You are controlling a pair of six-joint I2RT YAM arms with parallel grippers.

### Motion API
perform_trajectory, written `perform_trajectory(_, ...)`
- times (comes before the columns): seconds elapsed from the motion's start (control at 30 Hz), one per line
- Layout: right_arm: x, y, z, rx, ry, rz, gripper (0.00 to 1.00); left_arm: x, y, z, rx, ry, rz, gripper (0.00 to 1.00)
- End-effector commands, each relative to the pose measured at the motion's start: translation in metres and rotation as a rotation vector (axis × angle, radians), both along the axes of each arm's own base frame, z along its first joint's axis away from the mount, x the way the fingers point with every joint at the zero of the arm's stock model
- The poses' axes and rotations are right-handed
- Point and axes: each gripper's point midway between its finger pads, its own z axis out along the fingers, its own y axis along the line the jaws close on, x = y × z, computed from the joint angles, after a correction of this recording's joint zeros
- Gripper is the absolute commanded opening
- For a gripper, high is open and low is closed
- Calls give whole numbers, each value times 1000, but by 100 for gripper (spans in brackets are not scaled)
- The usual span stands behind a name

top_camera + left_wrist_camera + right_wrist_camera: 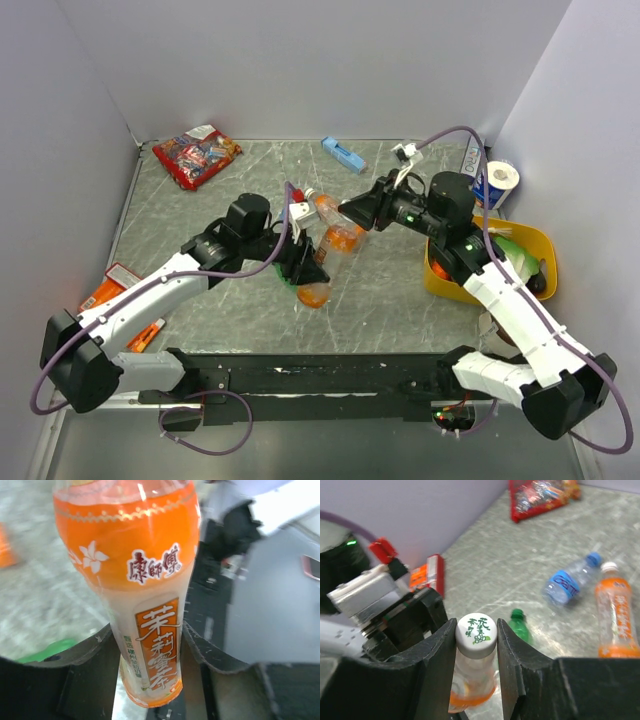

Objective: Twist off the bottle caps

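Step in hand: uncapping the first one. I've got the orange bottle [130,555] with its lower body between the left fingers [90,665], which are not yet closed tight against both sides of the label. It sits tilted over the middle of the tabletop [400,300]; whether its base touches the surface I can't tell. The right fingers [435,665] are closed on the white cap [476,635], one pad on each side and both in contact, with the printed top of the cap facing the wrist camera. The cap looks fully seated, with no gap or tilt that I can see, so I judge the twisting hasn't got anywhere yet. The next move calls for a wrist roll on the right arm about the bottle's long axis, in the loosening direction. The left grip has to hold firm so the body doesn't spin along with it. One roll probably won't clear the thread, so I expect to release, turn back, grip again and repeat. Risk, as I read it: the plastic is smooth and the bottle could slip in the left grip. Three more wait, lying near the middle of the tabletop with caps on: the blue-label bottle [565,585], the second orange bottle [615,615] just beside it, and the green bottle [520,625], partly hidden behind the right fingers.
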Motion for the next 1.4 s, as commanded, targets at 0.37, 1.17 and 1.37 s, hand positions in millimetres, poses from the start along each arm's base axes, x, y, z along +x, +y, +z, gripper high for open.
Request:
perform_trajectory(0.37,-15,-67,33,37,-93,-129,24,29,-8,8,-13,-11,81,50)
perform_trajectory(1.17,-10,0,-61,-218,79,-158,20,147,163,73,-102,-292,989,52)
perform_trajectory(1.37,-13,37,-73,-221,89,-122,19,159,202,63,-83,-348,1179,52)
